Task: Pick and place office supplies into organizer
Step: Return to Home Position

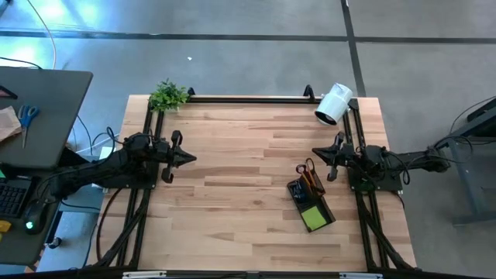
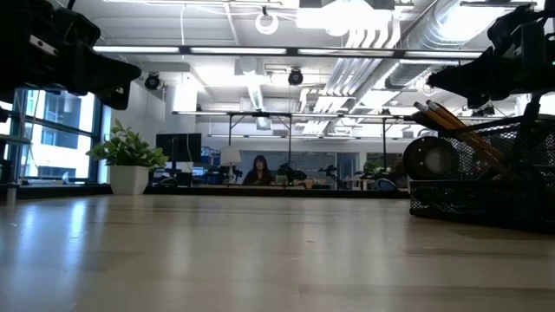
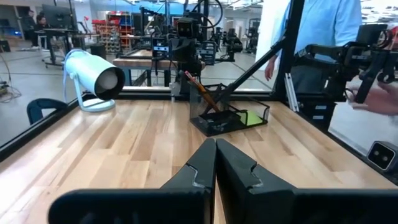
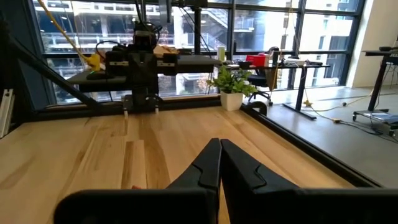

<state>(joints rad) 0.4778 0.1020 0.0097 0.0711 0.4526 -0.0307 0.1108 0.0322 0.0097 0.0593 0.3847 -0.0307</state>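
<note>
Black mesh organizer [image 1: 295, 189] stands on the right half of the table [image 1: 232, 201], near the right arm's base. Its cup section holds orange pencils and a pair of scissors. The lime-green sticky-note pad [image 1: 314, 218] lies in its tray section. Left gripper [image 1: 191, 158] and right gripper [image 1: 315, 152] hover at opposite table sides, fingers pressed together, holding nothing.

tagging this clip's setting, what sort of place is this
Probably an open-plan robotics lab or office. The left gripper and right gripper hang shut over a wooden table. Beyond it, the low view shows a desk monitor, exposed ceiling ducts and a person seated far back.
</note>
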